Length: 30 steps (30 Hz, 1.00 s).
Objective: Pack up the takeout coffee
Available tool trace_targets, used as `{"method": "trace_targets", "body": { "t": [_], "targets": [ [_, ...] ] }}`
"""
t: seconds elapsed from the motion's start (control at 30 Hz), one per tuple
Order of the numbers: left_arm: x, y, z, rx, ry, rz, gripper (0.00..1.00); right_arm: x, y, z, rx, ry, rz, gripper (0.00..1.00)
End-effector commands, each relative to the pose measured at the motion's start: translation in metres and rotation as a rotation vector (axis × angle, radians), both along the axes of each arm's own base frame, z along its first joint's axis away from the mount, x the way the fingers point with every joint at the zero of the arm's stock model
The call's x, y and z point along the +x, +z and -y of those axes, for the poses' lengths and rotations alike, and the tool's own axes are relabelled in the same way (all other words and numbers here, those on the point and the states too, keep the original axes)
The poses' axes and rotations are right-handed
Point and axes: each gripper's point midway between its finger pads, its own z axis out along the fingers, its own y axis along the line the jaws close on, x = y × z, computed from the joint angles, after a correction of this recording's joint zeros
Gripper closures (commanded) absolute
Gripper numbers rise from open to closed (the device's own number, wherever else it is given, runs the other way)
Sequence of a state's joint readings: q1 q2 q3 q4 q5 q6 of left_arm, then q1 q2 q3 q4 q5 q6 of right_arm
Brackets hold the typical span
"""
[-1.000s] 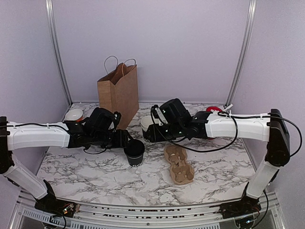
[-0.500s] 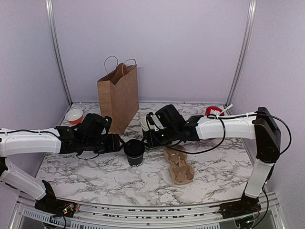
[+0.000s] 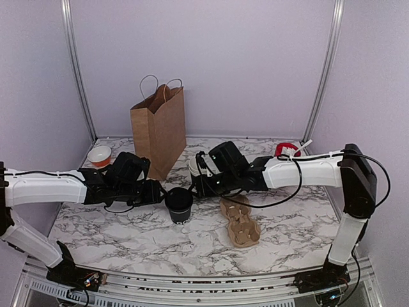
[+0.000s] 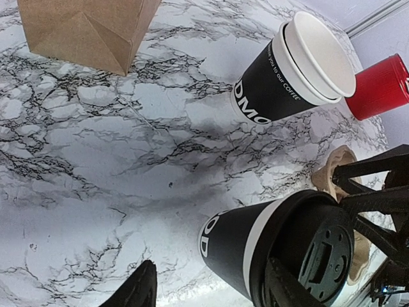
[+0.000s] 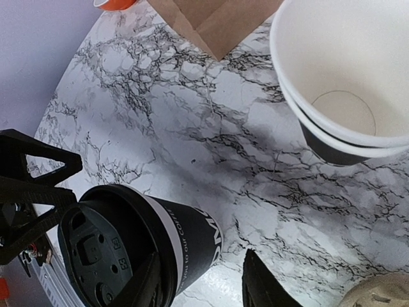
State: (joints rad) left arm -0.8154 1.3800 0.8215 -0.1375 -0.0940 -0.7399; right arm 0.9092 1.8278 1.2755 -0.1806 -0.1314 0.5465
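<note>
Meanwhile, both arms stretch low and level across the marble tabletop [image 3: 128, 230]. The left tool [image 3: 160, 192] and right tool [image 3: 193, 187] flank the lidded takeout coffee [image 3: 179, 203], which stands upright at centre. Each tool's fingers are apart, neither clamped on it.

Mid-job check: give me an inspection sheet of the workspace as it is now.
Surface: white marble-pattern tabletop, no spills seen.
Job's things: small black paper coffee cup with round black plastic lid, upright, lid on, between both grippers.
Clutter: brown paper bag with handles, upright behind; flat cardboard cup carrier right of the cup; stack of lidless black paper cups; red cup; small white-and-orange bowl, far left.
Grippers: left gripper and right gripper both open, flanking the cup, no clamp visible.
Cables: black cable loops on both arms; the right one hangs near the carrier.
Surroundings: lilac walls, metal frame posts; nothing else seen.
</note>
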Motion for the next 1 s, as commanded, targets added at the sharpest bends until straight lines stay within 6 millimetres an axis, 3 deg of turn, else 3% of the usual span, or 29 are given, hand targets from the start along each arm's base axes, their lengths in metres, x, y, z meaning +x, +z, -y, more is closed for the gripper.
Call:
{"method": "trace_targets", "body": {
  "t": [0.0, 0.53, 0.87, 0.97],
  "targets": [
    [0.002, 0.002, 0.008, -0.016, -0.028, -0.003, 0.41, -0.001, 0.002, 0.003, 0.017, 0.000, 0.000, 0.59],
    [-0.012, -0.035, 0.001, 0.009, -0.025, -0.091, 0.42, -0.017, -0.018, 0.007, -0.028, 0.006, -0.026, 0.59],
    [-0.018, -0.044, -0.004, 0.017, -0.023, -0.110, 0.42, -0.041, -0.039, 0.009, -0.074, 0.012, -0.065, 0.59],
    [-0.024, -0.057, -0.010, 0.038, -0.024, -0.134, 0.42, -0.047, -0.050, 0.013, -0.091, 0.008, -0.085, 0.59]
  ]
}}
